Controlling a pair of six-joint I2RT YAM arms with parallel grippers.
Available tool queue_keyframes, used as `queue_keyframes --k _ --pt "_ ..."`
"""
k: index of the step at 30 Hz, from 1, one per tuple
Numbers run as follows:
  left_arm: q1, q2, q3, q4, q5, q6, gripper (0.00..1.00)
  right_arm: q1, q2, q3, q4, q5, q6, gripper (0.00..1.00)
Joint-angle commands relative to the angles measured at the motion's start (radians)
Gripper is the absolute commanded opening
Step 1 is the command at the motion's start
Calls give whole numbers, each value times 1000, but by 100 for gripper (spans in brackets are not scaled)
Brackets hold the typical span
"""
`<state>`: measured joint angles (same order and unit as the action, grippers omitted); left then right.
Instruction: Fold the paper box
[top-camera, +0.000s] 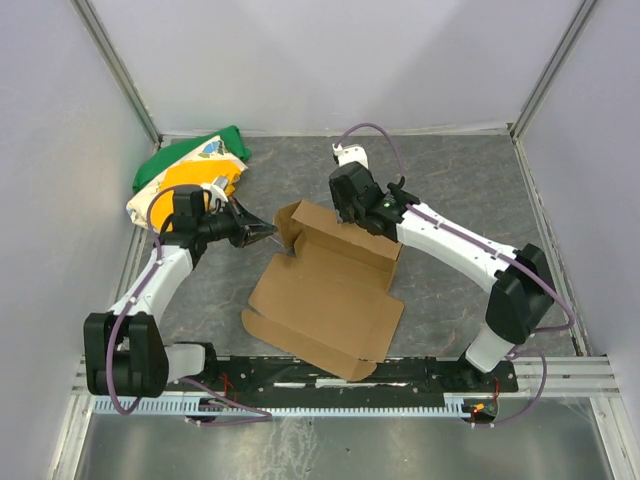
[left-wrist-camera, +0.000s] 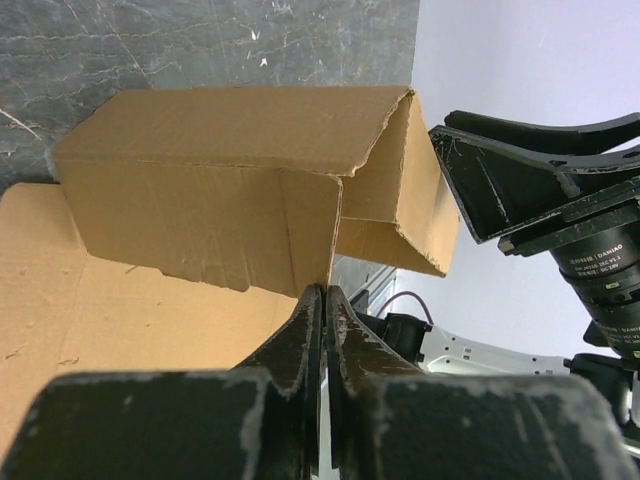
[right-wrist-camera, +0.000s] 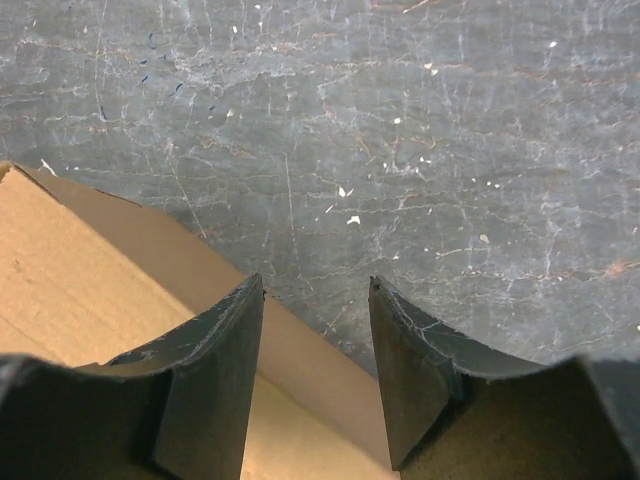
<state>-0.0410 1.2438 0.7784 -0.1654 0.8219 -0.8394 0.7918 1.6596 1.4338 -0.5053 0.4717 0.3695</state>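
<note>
The paper box (top-camera: 330, 295) is brown corrugated cardboard lying mid-table, mostly flat, with its far wall and left flap raised. My left gripper (top-camera: 268, 234) is shut, and its tips pinch the left flap's edge. In the left wrist view the shut gripper (left-wrist-camera: 322, 290) meets the lower corner of the raised flap (left-wrist-camera: 200, 180), with the flap's edge between the fingers. My right gripper (top-camera: 350, 215) hangs over the far wall. In the right wrist view it (right-wrist-camera: 315, 290) is open, and the top edge of the cardboard (right-wrist-camera: 60, 290) runs slantwise under the gap, unclamped.
A green, yellow and white cloth bundle (top-camera: 190, 175) lies at the back left, behind the left arm. White walls close in the table on three sides. A metal rail (top-camera: 330, 375) runs along the near edge. The right arm's wrist (left-wrist-camera: 560, 210) looms beside the box.
</note>
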Motion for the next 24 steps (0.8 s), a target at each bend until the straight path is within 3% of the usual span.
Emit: queue_keyframes --k 1,4,9,13,20,24 --pt "-5 -27 -2 -1 44 -16 15 1 -27 -17 -18 -54 43 55" --pt "-5 -32 10 -1 50 -1 39 2 -10 -19 -30 -75 51 54" --pt "-5 -71 26 5 26 15 53 4 -8 -41 -22 -78 63 54" --pt "-3 -105 53 -39 -53 64 58 5 -6 -36 -22 -68 54 54" --pt "22 -136 144 -137 -376 275 63 4 5 -4 -48 -71 8 54" --pt "22 -192 30 25 -580 514 63 2 5 37 -92 -79 -27 54"
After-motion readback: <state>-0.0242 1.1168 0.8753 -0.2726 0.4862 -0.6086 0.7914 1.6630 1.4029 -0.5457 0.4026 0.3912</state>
